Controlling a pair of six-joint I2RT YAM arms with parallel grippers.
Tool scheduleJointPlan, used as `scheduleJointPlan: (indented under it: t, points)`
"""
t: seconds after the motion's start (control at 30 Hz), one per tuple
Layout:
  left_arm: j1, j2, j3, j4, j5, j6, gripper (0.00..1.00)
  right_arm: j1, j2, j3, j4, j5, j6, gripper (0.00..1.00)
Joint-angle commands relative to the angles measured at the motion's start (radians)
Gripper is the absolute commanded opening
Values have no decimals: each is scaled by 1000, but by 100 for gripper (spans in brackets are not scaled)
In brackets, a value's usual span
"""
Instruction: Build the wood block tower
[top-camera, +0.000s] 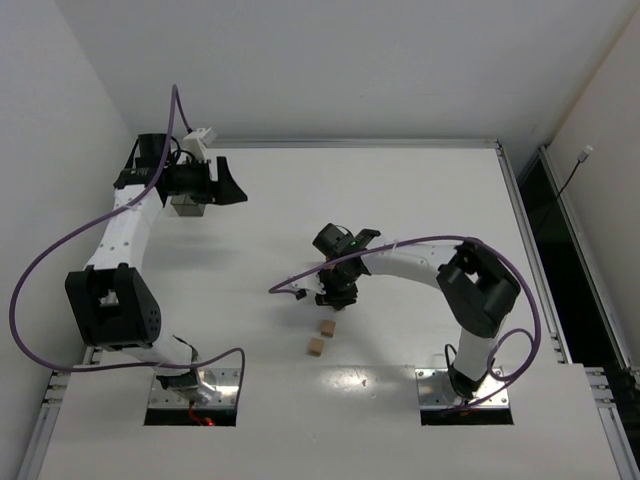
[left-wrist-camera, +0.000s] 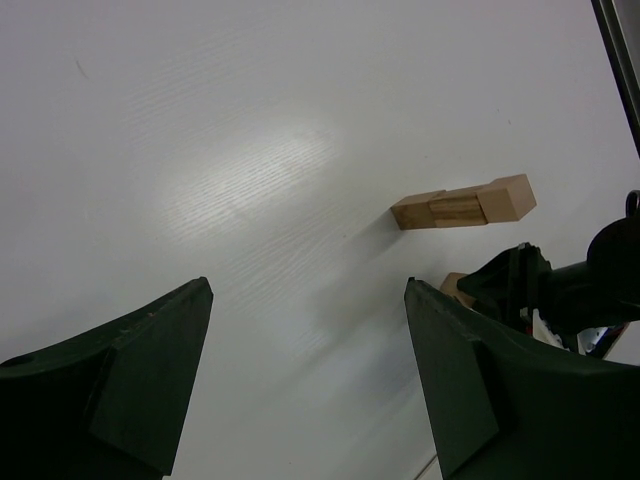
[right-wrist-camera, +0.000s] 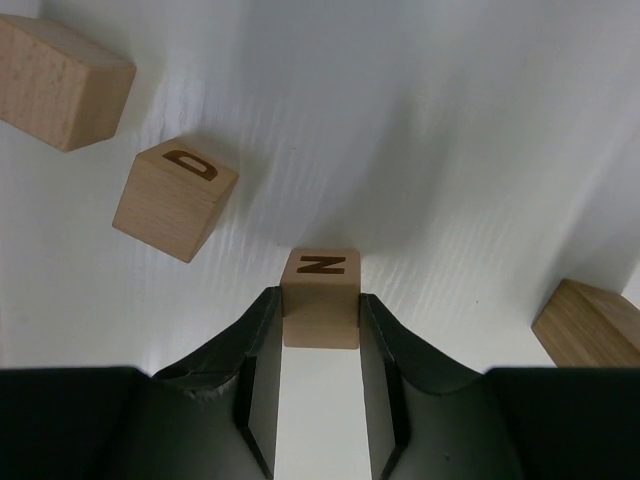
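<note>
Our right gripper (right-wrist-camera: 320, 305) clamps a small tan wooden cube marked N (right-wrist-camera: 320, 290), a similar D cube (right-wrist-camera: 175, 200) just beside it. Our left gripper (left-wrist-camera: 308, 330) gapes wide, well apart from that N cube.

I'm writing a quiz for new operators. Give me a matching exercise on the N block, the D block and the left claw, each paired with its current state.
Things:
1. N block
2. D block
3. left claw

States:
a. open, nothing between its fingers
b. held between the fingers of the right claw
c. lying loose on the table

Pairs: 1-b; 2-c; 3-a
</note>
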Motion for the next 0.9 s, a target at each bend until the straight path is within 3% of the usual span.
scheduleJointPlan:
  t: [0.0,0.2,0.53,0.87]
  points:
    - [13,-23,-8,31,34,17,75,8,-24,9,26,30,15,0]
    - [13,-54,-28,31,55,35,75,8,-102,82,-93,-52,24,0]
    - [13,-108,-68,20,113,66,75,-19,-99,466,-625,-237,0,0]
    - [13,-106,-77,11,144,66,75,-152,14,773,-718,-167,21,0]
